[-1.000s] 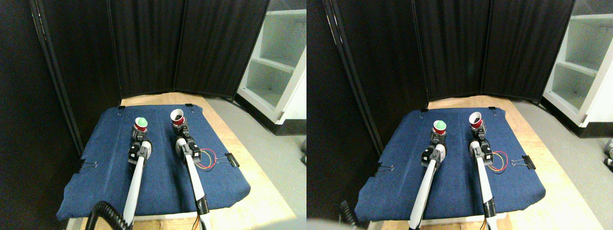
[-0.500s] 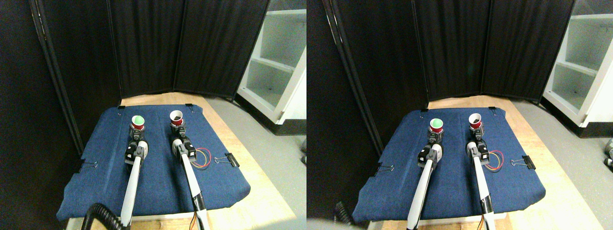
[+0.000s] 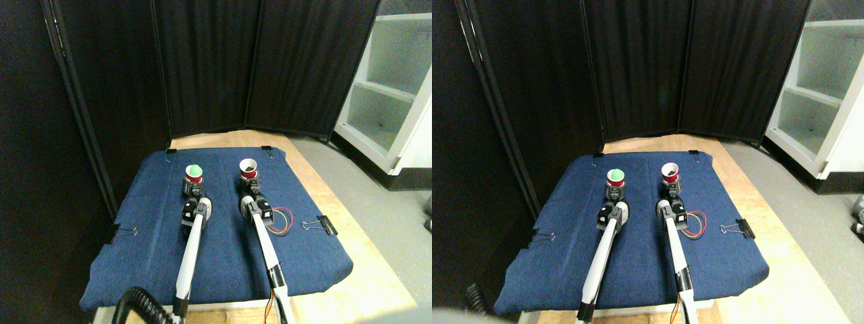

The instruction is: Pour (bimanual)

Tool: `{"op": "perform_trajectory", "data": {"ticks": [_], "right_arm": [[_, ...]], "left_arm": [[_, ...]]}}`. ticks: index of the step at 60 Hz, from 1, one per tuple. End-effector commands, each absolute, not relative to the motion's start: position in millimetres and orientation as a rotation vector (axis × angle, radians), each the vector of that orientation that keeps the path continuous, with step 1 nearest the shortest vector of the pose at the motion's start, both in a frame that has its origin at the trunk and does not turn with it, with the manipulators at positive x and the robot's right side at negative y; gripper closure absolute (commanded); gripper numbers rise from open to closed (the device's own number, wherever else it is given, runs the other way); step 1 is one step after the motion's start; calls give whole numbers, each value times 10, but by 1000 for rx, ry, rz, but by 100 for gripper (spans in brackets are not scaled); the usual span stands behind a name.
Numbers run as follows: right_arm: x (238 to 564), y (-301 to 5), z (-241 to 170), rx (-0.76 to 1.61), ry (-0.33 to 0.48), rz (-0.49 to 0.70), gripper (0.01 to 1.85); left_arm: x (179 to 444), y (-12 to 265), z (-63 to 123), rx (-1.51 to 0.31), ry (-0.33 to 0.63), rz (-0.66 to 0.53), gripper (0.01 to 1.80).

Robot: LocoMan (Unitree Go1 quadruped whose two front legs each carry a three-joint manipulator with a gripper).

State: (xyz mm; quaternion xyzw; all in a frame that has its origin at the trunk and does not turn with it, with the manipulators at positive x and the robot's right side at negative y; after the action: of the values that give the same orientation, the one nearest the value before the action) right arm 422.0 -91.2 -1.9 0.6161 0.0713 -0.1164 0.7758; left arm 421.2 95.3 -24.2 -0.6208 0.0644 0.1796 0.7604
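Open blue cloth [image 3: 223,260] left bare between the two manipulators, far edge crowded by two red cups [image 3: 194,175] standing apart, wire loops [image 3: 280,221] and binder clip [image 3: 325,225] lying right, black screen [image 3: 263,67] closing the back

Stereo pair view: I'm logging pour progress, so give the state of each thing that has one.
Left cup: upright, green inside, at the left gripper.
Right cup: upright, white inside with a dark patch, at the right gripper.
Blue cloth: spread flat, clipped at its edges.
Binder clip: on the cloth's right edge.
Wire loops: lying coiled on the cloth.
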Motion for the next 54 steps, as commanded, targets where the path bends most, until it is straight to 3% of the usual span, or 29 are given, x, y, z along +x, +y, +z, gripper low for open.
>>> {"op": "perform_trajectory", "data": {"ticks": [1,54], "right_arm": [[4264,-929,5,1346,118,-262,184],[4300,-1006,-120,1395,119,-350,185]], "left_arm": [[4277,975,-193,-1372,97,365,180],[4272,937,-369,-1321,69,426,180]]}}
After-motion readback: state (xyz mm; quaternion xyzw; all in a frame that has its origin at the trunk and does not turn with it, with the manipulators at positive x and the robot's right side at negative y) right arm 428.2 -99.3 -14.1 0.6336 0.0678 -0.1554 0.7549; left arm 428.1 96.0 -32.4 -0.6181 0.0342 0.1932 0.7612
